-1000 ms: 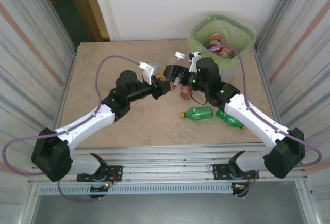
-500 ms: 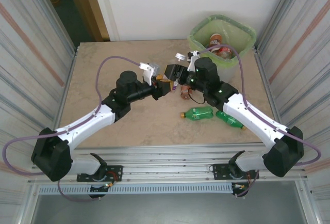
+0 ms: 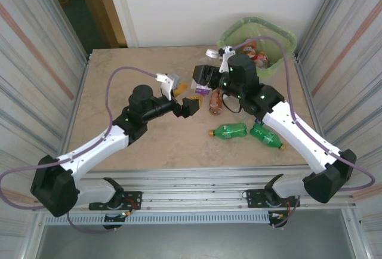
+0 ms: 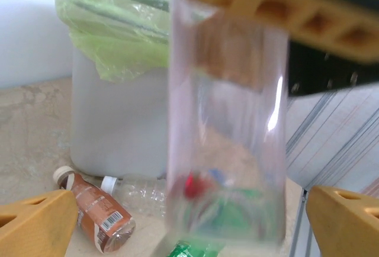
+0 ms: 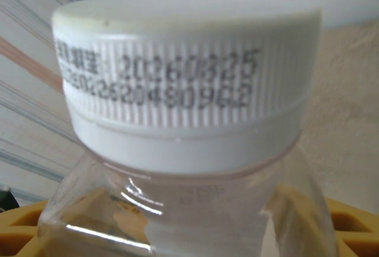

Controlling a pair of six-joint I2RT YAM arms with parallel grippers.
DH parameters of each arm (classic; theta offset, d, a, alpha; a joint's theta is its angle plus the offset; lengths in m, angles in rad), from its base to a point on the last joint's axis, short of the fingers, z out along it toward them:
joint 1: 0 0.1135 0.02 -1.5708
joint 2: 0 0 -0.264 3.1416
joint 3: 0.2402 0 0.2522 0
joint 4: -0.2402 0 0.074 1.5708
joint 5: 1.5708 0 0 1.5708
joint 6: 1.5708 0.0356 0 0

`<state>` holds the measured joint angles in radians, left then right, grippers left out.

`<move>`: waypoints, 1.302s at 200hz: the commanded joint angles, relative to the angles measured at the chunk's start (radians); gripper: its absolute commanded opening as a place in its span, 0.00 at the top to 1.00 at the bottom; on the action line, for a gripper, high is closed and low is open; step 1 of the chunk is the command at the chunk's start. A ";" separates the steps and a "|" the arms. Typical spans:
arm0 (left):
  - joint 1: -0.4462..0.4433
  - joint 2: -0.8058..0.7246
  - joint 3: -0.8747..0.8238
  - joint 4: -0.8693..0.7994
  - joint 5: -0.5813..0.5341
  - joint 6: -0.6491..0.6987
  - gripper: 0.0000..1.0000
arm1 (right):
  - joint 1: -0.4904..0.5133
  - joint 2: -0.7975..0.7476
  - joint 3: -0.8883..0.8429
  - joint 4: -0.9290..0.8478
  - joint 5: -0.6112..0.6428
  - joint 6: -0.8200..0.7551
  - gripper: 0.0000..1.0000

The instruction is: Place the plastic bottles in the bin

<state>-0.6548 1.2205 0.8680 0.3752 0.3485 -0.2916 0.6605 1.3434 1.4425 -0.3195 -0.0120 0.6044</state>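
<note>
Clamped between the right gripper's point(image 3: 202, 85) yellow fingers: clear plastic bottle with ribbed white cap point(image 5: 188, 91), at 8 o'clock of the translucent grey-white bin lined with a green bag point(image 3: 285, 39). Spread wide, gripping nothing: left gripper point(image 4: 190, 224). Lying at 6 o'clock of the held one: brown-tinted labelled bottle point(image 3: 215, 101).

The left hand point(image 4: 192, 224) stands wide open, and its yellow fingers point(image 4: 35, 224) are apart from a blurred clear bottle point(image 4: 228, 150) that is upright between them. Beyond the hand, to the left, is the bin point(image 4: 112, 121). A brown bottle point(image 4: 95, 212) lies at its foot on the table point(image 4: 23, 127).
</note>
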 commanded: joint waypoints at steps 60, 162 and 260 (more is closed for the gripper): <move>0.001 -0.148 -0.103 0.049 -0.170 0.123 0.01 | -0.268 0.061 0.319 -0.238 -0.018 -0.201 0.57; 0.001 -0.166 -0.129 0.041 -0.205 0.150 0.01 | -0.573 0.319 0.569 -0.364 -0.128 -0.280 0.58; 0.004 -0.141 -0.125 0.037 -0.214 0.154 0.01 | -0.623 0.485 0.613 -0.396 -0.034 -0.227 0.53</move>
<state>-0.6548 1.0824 0.7490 0.3943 0.1543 -0.1547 0.0498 1.8038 2.0197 -0.7033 -0.0788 0.3550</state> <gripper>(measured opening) 0.989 0.667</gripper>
